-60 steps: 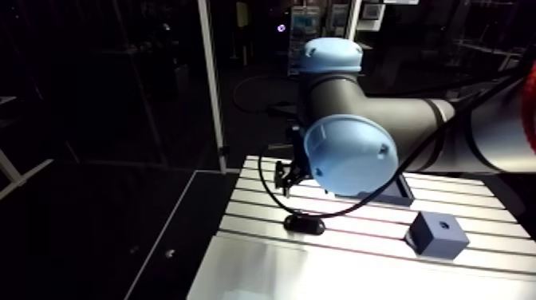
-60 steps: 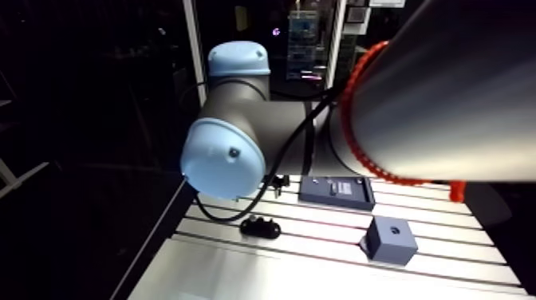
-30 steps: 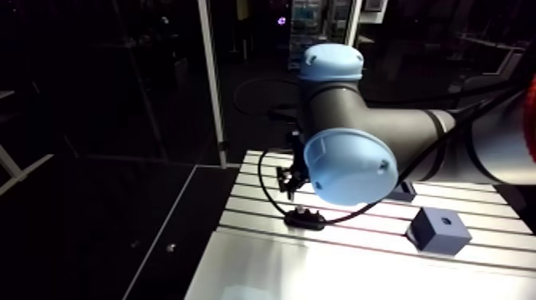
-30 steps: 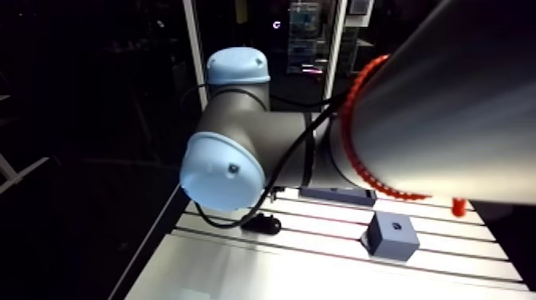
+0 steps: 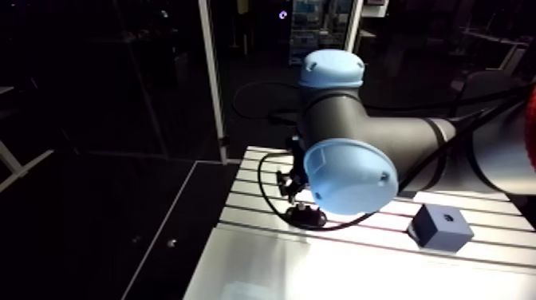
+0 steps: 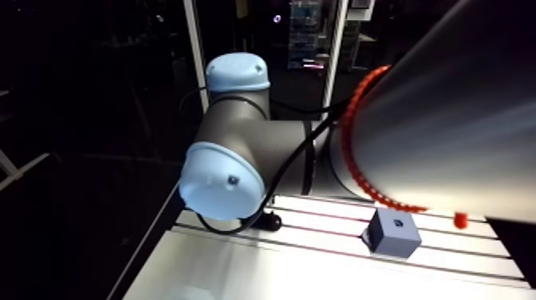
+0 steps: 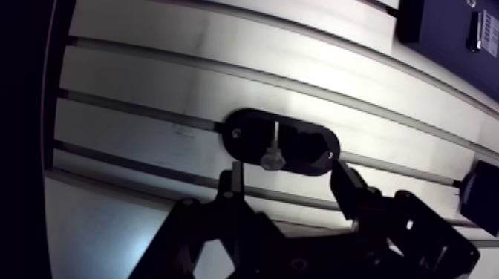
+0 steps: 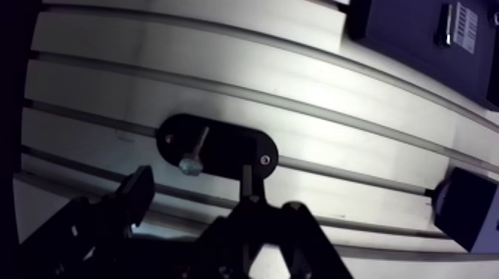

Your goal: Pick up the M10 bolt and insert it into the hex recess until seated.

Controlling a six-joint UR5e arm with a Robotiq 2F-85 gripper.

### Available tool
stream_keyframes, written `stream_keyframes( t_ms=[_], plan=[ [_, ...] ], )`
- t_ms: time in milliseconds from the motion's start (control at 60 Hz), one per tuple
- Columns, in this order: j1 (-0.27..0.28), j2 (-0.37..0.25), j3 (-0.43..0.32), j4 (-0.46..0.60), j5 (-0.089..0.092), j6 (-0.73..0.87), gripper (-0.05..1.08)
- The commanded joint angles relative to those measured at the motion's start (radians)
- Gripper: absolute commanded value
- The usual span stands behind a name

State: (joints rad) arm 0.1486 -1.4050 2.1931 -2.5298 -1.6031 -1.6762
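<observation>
While the gripper (image 7: 288, 176) hangs wide open and empty just short of the black oval holder (image 7: 249, 135), the M10 bolt (image 7: 272, 147) sits in it. Likely steel: rigid, light, slick. I'd pinch the shank squarely, near the head. The grey recess block (image 5: 440, 226) sits well apart.

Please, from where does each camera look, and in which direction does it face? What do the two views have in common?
Arm view: sits on the upper link, looks forward and down at the table; shows the blue-capped wrist joints.
Wrist view: sits on the wrist, looks down past the open tool at the bolt in its black holder; shows both fingers.
Shared: the holder, the slotted table and the blue-grey block.
</observation>
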Motion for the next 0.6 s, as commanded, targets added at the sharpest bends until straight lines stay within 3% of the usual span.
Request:
stream_keyframes(
  t_ms=[17,233,600],
  plan=[
    [0.0,0.007,0.006,-0.002,0.001,-0.003,0.34],
    [0.0,0.032,0.014,-0.066,-0.002,-0.009,0.35],
    [0.002,0.037,0.015,-0.07,-0.002,-0.009,0.37]
  ],
)
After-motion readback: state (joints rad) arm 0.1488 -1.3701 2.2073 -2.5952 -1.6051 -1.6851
